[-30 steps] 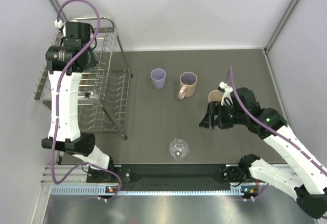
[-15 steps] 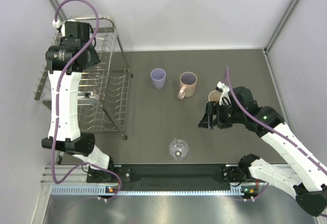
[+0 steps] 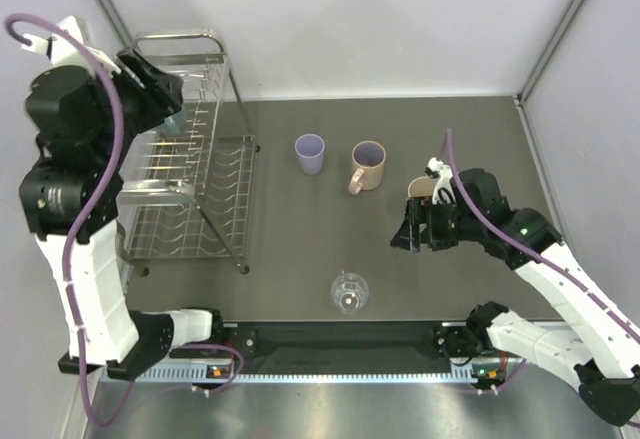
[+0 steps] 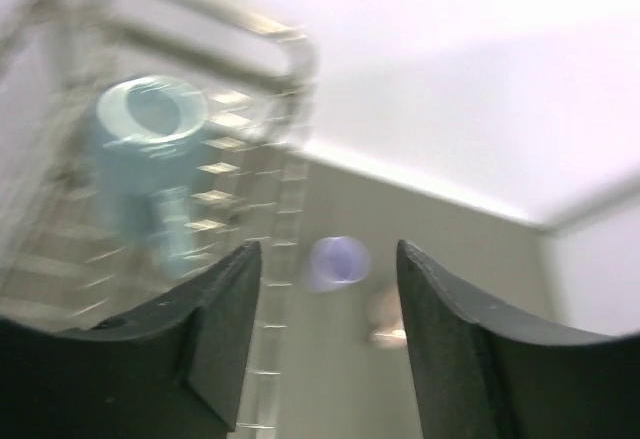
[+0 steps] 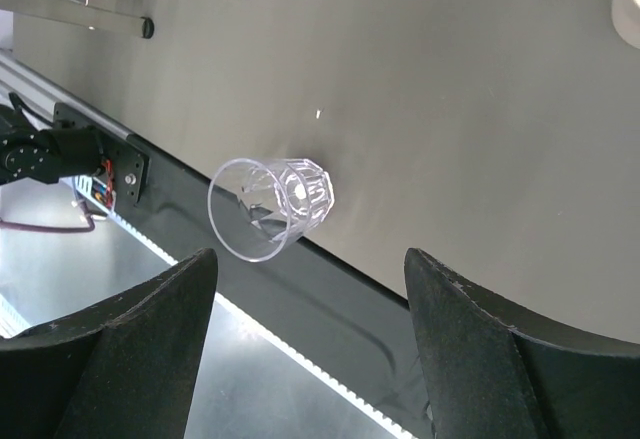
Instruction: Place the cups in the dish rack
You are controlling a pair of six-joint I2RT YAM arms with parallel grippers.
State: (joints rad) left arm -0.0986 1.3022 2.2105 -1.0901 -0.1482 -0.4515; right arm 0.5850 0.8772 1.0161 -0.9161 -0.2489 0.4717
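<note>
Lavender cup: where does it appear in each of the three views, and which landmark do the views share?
Top view: the lavender cup stands upright near the centre, right of the dish rack.
Left wrist view: blurred, low centre, right of the rack.
Right wrist view: not in it.
Shared landmark: the dish rack, left in the top and left wrist views, top-left corner in the right wrist view.

From above and behind, looks down on the whole table (image 3: 300, 229), near edge lowest. From the left wrist, blurred, high over the dish rack (image 3: 205, 184) at the left edge, looks down and toward the far edge; shares the lavender tumbler (image 4: 338, 262) with the overhead. From the right wrist, closer, tilts toward the near edge; shares the clear glass (image 5: 268, 206).
</note>
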